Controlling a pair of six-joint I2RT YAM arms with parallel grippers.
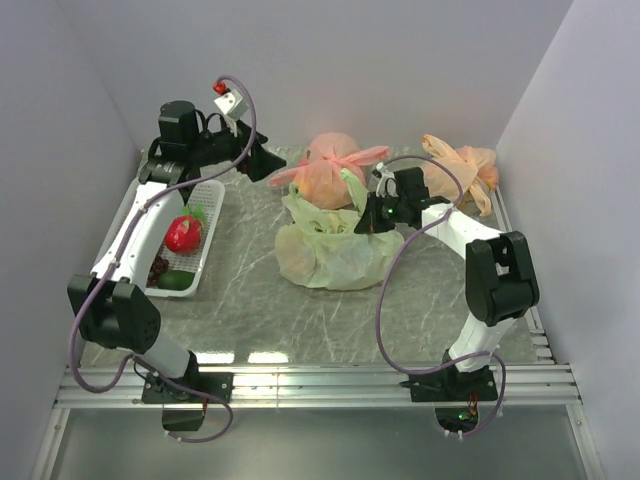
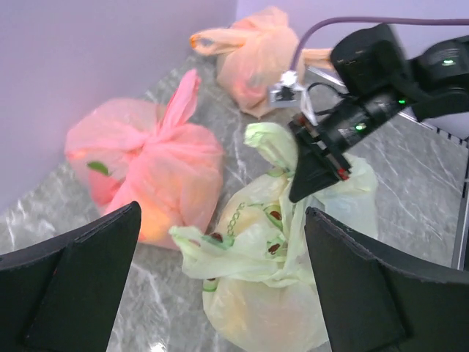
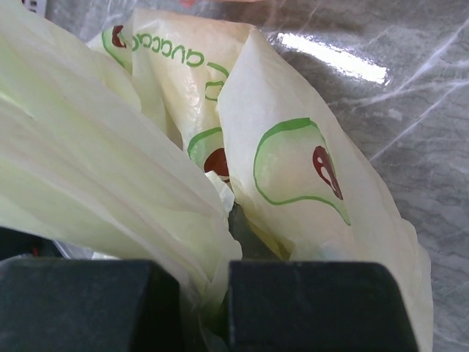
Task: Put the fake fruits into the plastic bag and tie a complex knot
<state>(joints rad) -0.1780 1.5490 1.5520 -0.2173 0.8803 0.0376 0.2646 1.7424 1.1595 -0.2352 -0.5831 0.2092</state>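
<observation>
Pale-green and crinkly, the plastic bag [image 1: 335, 252] slumps in the middle of the marbled table [image 1: 260, 300], just in front of the pink knotted bag [image 2: 146, 169] and left of the orange-tan knotted bag [image 2: 256, 59]. The right gripper [image 1: 372, 218] is down on its upper right side. In the right wrist view its fingers are drawn nearly together with a fold of the printed film pinched between them. The left gripper [image 1: 265, 163] hangs at the back left of the table, well apart from the bag, with its fingers spread wide and nothing between them. A warm orange-yellow glow through the lower film suggests that some fruit is already inside, though which pieces cannot be made out. Packing looks unfinished: the red strawberry-like piece [image 1: 183, 234], the dark purple grapes [image 1: 158, 268] and the dark green piece [image 1: 176, 281] lie in the white slatted tray [image 1: 212, 222] at the left. Tying also seems not to have begun. One handle loop [image 2: 267, 143] is pinched in the right gripper, a second flap of film [image 2: 196, 246] trails toward the pink bag, and no twist joins them. By this reading the remaining fruits must go in first, then the handles must be gathered and knotted.
</observation>
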